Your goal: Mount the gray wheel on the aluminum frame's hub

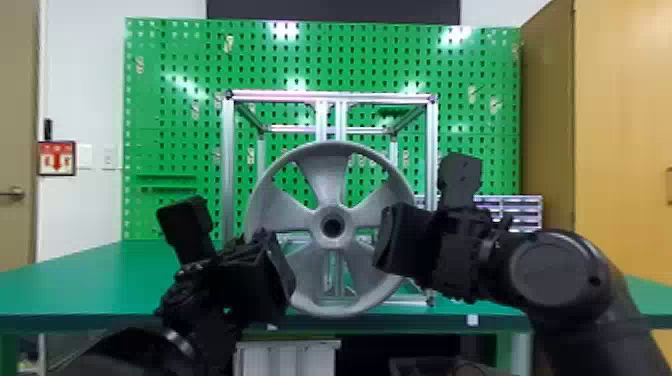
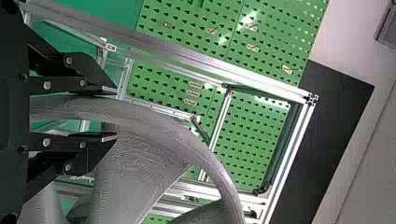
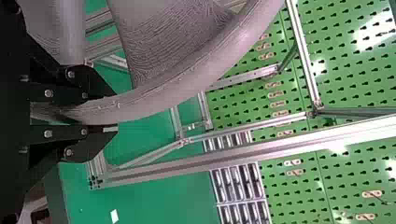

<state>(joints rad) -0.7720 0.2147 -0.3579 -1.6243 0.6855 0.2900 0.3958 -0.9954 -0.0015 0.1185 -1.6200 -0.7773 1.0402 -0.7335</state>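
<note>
Green pegboard (image 1: 175, 125) behind, head view: left gripper (image 1: 265, 282) and right gripper (image 1: 402, 242) hide parts of the gray wheel (image 1: 327, 175), upright before the aluminum frame (image 1: 227, 165), broad-spoked, dark-centered; left wrist view: wheel cut off, finely ridged, rim pinched between fingers; right wrist view: likewise cropped, rim pinched.

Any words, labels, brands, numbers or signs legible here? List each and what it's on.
No word, brand or number can be read.
Red sign on the white wall: a down arrow; the marks beside it are too small to read.
White tag on the table's front edge: no legible print.
Wheel: no lettering on the side facing the head.
</note>
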